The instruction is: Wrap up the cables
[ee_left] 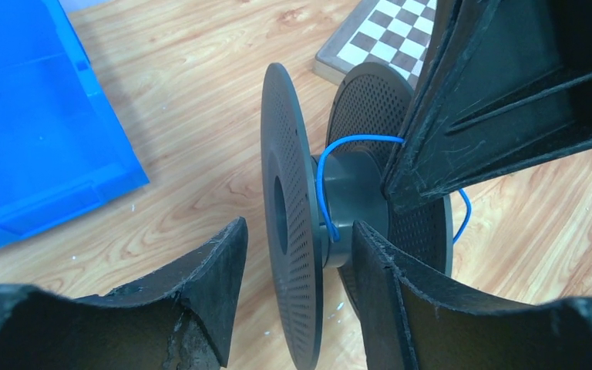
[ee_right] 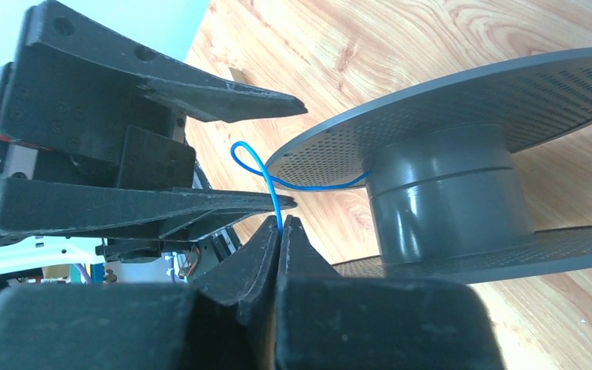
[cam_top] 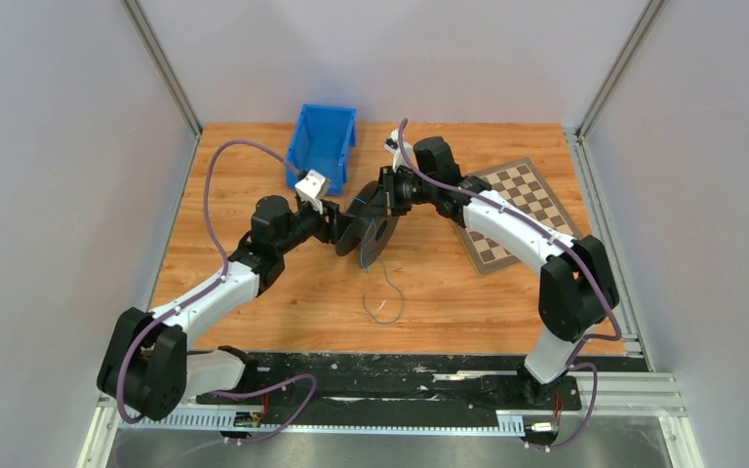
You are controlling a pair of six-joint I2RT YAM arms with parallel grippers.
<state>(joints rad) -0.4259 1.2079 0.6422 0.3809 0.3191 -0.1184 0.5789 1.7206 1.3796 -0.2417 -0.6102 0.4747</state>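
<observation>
A black spool (cam_top: 369,239) stands on edge mid-table between both grippers. The thin blue cable (ee_left: 320,185) runs from the spool's hub (ee_right: 447,193) to my right gripper. Its free tail (cam_top: 387,297) curls on the wood in front. My left gripper (ee_left: 299,226) is open and straddles the near flange (ee_left: 285,293), with a gap on each side; one finger (ee_left: 385,285) sits between the flanges by the hub. My right gripper (ee_right: 280,222) is shut on the cable (ee_right: 266,181) just beside the flange rim, above the spool in the top view (cam_top: 387,195).
A blue bin (cam_top: 322,146) stands at the back, straight behind the left gripper (cam_top: 339,229). A checkerboard mat (cam_top: 517,210) lies at the right under the right arm. The two grippers are very close together around the spool.
</observation>
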